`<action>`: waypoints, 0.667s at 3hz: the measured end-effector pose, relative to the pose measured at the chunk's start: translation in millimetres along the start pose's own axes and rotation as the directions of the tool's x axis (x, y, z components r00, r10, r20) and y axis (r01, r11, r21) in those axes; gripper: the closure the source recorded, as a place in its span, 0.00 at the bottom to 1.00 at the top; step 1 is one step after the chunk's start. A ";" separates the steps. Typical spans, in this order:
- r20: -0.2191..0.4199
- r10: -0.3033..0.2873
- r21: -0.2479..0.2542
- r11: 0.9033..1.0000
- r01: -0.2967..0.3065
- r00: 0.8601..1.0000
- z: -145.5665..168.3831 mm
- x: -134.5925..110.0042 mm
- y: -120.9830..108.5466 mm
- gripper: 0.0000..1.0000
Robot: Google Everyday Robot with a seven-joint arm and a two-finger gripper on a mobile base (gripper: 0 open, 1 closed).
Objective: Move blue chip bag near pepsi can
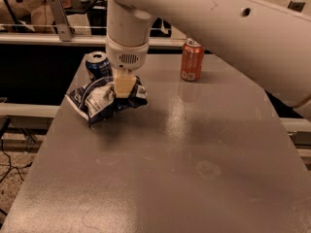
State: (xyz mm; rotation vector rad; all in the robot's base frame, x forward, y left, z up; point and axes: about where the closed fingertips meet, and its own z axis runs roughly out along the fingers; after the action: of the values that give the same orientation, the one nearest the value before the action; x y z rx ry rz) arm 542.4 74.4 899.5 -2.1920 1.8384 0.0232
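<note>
The blue chip bag [99,101] is a crinkly navy bag with a white label panel, just above the grey table [194,169] near its far left corner. The pepsi can [96,65] stands upright just behind the bag, almost touching it. My gripper [123,87] hangs from the white arm straight above the bag's right end, its tan fingers opening at the bag's top edge.
An orange-red can [192,59] stands upright at the back of the table, right of the arm. The table's left edge runs close beside the bag. A metal rail [58,38] and dark space lie behind the table.
</note>
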 end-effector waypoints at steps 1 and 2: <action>-0.003 -0.011 -0.006 1.000 0.011 1.000 8.0 -5.2 -7.1 0.27; -0.002 -0.012 -0.003 1.000 0.012 1.000 7.6 -5.7 -6.7 0.04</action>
State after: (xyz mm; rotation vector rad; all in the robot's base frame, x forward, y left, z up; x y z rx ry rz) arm 549.1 82.6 894.6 -2.2060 1.8276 0.0216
